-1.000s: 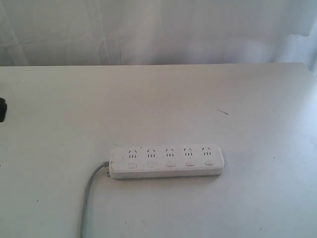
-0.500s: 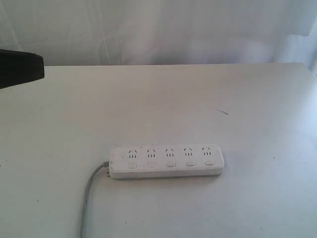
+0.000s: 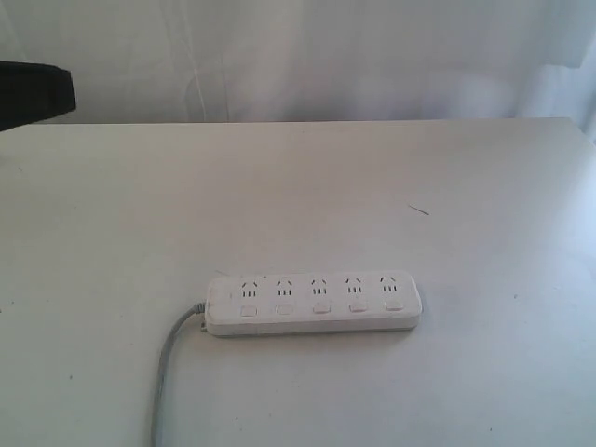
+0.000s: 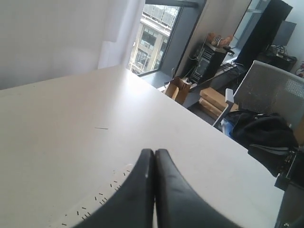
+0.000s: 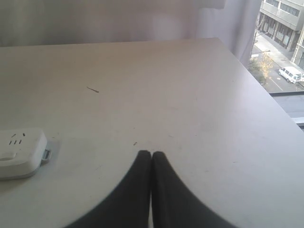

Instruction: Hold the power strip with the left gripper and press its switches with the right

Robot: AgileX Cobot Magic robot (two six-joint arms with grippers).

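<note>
White plastic, the strip (image 3: pixel 314 304) lies flat on the table (image 3: pixel 391 168) in the exterior view, sockets up. Its long axis runs side to side across that view. A grey cord (image 3: pixel 168 368) leaves the end on the left arm's side and curls toward the camera. The five switches (image 3: pixel 320 307) sit in a row along the strip's near edge. Neither gripper is near the strip; only a black arm part (image 3: pixel 33 93) shows, well away past the cord end and further back. A small dark mark (image 3: pixel 419 209) lies behind the strip's free end.

From the left wrist, the left gripper (image 4: pixel 153 153) is held high, off to the left of the strip, with its jaws pressed together and empty. Socket slots show to the left of the jaws, far below them.

From the right wrist, the right gripper (image 5: pixel 151 154) is also closed on nothing, off beside the strip's free end and apart from it.

I judge this to be the approach: nothing is held or pressed yet. Next, the left jaws must part, descend and pin the strip across its narrow width, clear of the switches.
</note>
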